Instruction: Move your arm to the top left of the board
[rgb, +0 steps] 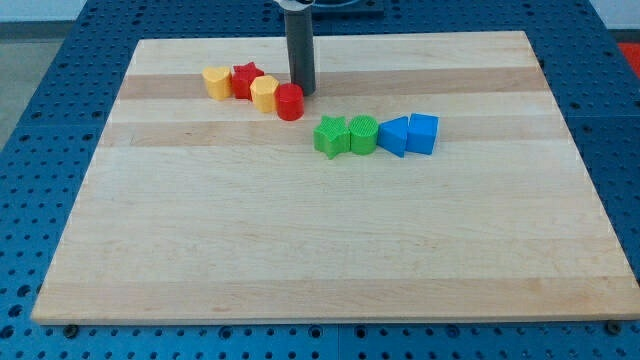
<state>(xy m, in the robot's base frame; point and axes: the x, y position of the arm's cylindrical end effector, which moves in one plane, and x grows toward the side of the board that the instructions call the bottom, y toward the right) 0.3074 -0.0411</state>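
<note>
My tip (302, 90) stands on the wooden board (330, 250) near the view's top, left of centre. It is just above and right of a red cylinder (289, 102), close to it or touching. Left of the cylinder runs a row: a yellow block (264, 93), a red star (245, 79) and a yellow heart-like block (216, 83). To the right and lower sit a green star (330, 136), a green rounded block (362, 134), a blue triangular block (395, 135) and a blue cube-like block (423, 133).
The board lies on a blue perforated table (60, 60) that shows on all sides. The board's top left corner (140, 44) lies left of the yellow and red row.
</note>
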